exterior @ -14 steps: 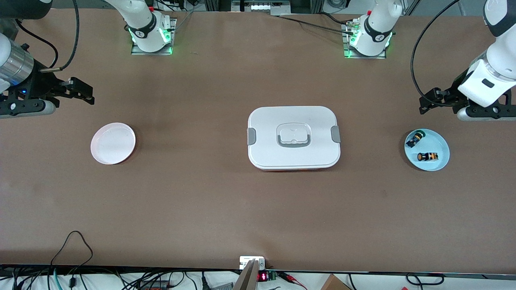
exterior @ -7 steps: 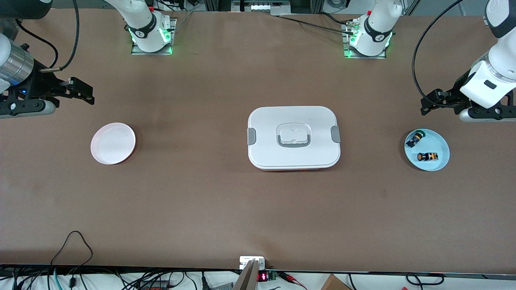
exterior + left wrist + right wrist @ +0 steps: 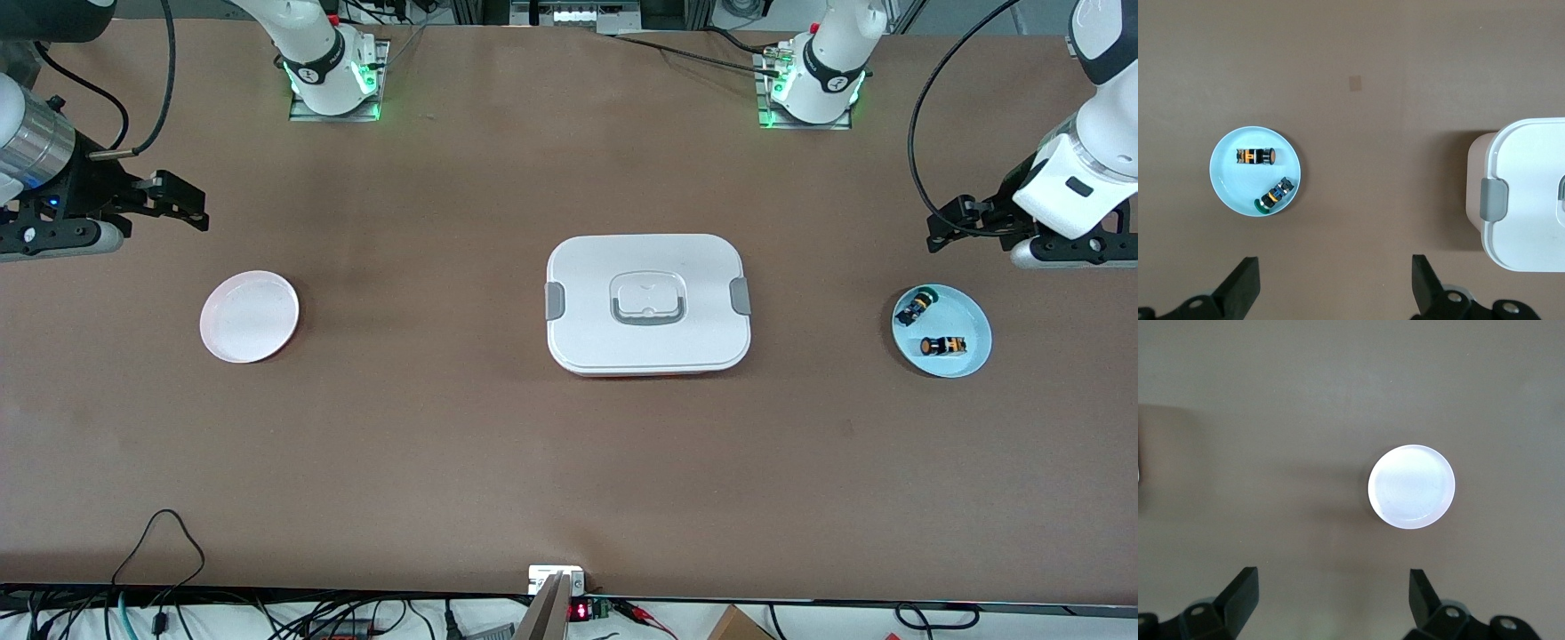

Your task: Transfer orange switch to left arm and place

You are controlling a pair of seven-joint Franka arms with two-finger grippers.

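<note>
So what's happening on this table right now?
Nothing is held yet. The orange switch lies on a light blue plate beside a green-tipped switch, toward the left arm's end. The left gripper hangs open above the table next to that plate. The right gripper waits open near the white plate. The closed white box sits between the plates.

Pink plate (image 3: 249, 316), blue plate (image 3: 969, 311) w/ green-tip switch (image 3: 916, 308); brown table (image 3: 444, 444).
</note>
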